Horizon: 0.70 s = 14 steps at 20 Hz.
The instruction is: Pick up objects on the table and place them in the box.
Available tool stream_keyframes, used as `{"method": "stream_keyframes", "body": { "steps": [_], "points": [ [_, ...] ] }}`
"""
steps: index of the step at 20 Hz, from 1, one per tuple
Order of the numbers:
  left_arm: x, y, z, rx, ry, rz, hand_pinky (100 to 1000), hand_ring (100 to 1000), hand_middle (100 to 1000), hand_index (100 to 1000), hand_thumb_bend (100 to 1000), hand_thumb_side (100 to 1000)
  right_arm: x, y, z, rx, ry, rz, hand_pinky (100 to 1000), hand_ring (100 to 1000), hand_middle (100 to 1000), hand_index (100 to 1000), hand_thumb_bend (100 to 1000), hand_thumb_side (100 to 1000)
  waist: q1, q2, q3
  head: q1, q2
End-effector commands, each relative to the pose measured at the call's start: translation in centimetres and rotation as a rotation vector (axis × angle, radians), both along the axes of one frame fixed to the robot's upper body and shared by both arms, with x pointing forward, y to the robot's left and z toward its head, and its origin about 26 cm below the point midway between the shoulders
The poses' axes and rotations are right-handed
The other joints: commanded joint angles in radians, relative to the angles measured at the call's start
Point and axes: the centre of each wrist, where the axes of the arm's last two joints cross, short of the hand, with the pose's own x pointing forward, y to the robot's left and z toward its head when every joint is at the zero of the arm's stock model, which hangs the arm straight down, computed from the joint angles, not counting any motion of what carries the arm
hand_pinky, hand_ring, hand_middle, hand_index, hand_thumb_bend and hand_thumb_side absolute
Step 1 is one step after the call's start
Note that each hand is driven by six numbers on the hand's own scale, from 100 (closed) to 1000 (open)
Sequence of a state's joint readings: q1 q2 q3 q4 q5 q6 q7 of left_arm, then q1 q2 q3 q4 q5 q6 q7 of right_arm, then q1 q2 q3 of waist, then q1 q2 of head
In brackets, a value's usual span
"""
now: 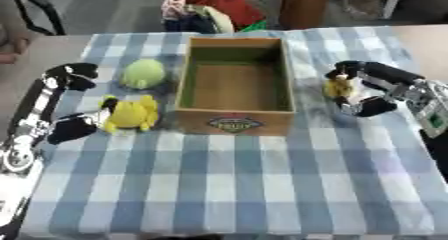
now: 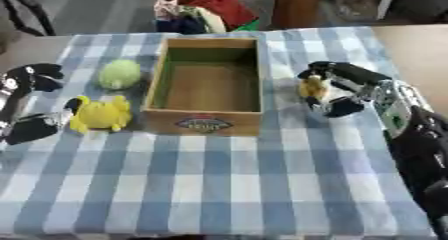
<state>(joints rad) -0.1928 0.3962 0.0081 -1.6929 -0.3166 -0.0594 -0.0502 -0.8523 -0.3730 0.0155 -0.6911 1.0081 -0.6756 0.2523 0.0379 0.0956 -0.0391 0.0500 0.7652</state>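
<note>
An open wooden box [image 1: 234,122] with nothing in it stands in the middle of the checked tablecloth. Left of it lie a round green toy [image 1: 143,73] and, nearer to me, a yellow plush toy [image 1: 131,114]. My left hand [image 1: 54,101] is open just left of the yellow plush, fingers spread above and thumb below, the thumb tip above it. Right of the box a small yellow toy [image 1: 339,87] sits between the curled fingers and thumb of my right hand [image 2: 359,86], which closes on it from the right.
The blue-and-white checked table [image 1: 262,184] stretches wide toward me. Behind its far edge are a heap of coloured cloth [image 1: 210,9] and a brown cylinder [image 1: 302,4]. Bare tabletop shows at the far right [image 1: 424,39].
</note>
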Motion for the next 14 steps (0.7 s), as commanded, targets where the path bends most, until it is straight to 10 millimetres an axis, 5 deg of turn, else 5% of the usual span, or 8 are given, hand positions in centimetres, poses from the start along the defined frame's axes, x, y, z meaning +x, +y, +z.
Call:
{"method": "stream_keyframes", "body": {
  "steps": [1,11,13,14],
  "points": [
    [0.0,0.2,0.9,0.015,-0.023,-0.007,730,668,665,800,390,100,0.1,-1.2,1.2,-0.035,-0.050,-0.066,770,988,802,892,100,288,-0.001,-0.012,0.001,-0.001,0.005],
    [0.0,0.2,0.9,0.015,-0.023,-0.007,730,670,666,801,373,100,-0.1,-1.6,-0.1,-0.094,-0.109,-0.124,678,914,699,824,100,274,0.000,-0.012,0.000,0.000,0.005],
    [0.0,0.2,0.9,0.016,-0.023,-0.007,730,671,667,801,367,100,0.0,-1.5,0.5,-0.060,-0.148,-0.134,592,836,343,476,100,213,0.001,-0.012,-0.001,0.001,0.005],
    [0.0,0.2,0.9,0.016,-0.023,-0.007,730,671,667,801,367,100,0.1,-1.5,0.8,-0.035,-0.171,-0.139,589,834,332,464,100,211,0.001,-0.013,0.000,0.002,0.005]
  ]
}}
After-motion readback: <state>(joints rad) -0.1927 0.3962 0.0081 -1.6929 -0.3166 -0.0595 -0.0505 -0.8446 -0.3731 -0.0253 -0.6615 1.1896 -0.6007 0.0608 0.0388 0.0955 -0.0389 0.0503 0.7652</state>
